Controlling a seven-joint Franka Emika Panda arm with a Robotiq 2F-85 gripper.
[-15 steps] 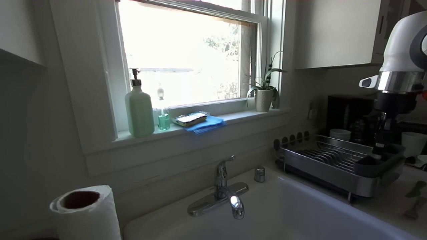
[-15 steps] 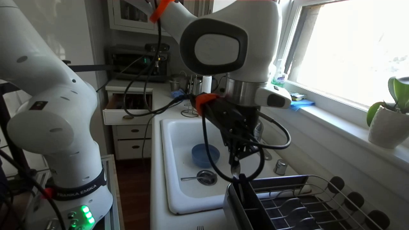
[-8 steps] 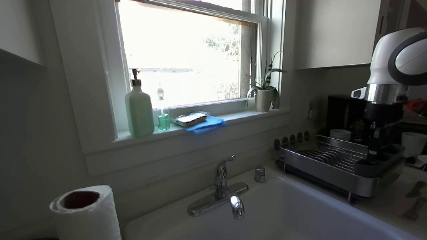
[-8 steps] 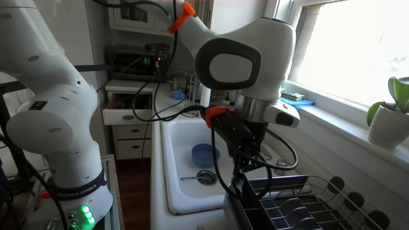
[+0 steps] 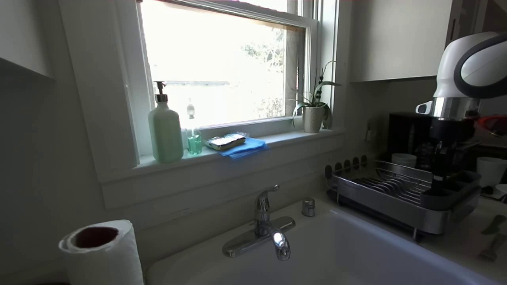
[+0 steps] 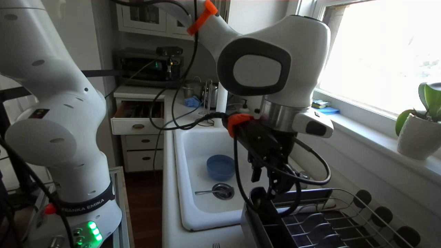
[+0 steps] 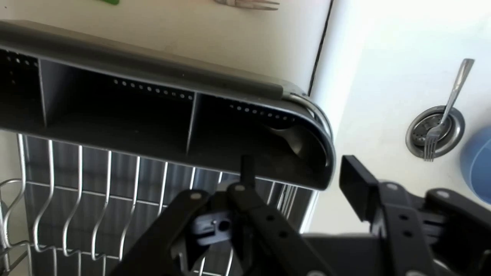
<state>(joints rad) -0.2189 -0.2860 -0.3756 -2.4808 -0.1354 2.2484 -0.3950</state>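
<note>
My gripper (image 7: 301, 177) stands open with nothing between its fingers, just over the end of the dark cutlery holder (image 7: 153, 63). One fingertip hovers by the holder's rack-side rim; the other is out past its rounded end, over the white sink edge. A metal spoon (image 7: 294, 138) leans in the end compartment, apart from the fingers; most of it is lost in shadow. In both exterior views the gripper (image 6: 264, 179) hangs pointing down above the sink-side end of the dish rack (image 5: 376, 194). The gripper (image 5: 438, 174) is dark there, its fingers hard to separate.
A fork (image 7: 455, 92) rests on the drain in the sink (image 6: 193, 210), near a blue bowl (image 6: 221, 168). Another fork (image 7: 249, 3) lies on the counter. The faucet (image 5: 263, 213) and a potted plant (image 6: 418, 137) are nearby. A cable (image 6: 326, 168) loops beside the gripper.
The gripper was shut on the spoon above the holder and came down with it into the end compartment. The jaws have since opened, leaving the spoon there, and the gripper has risen slightly.
</note>
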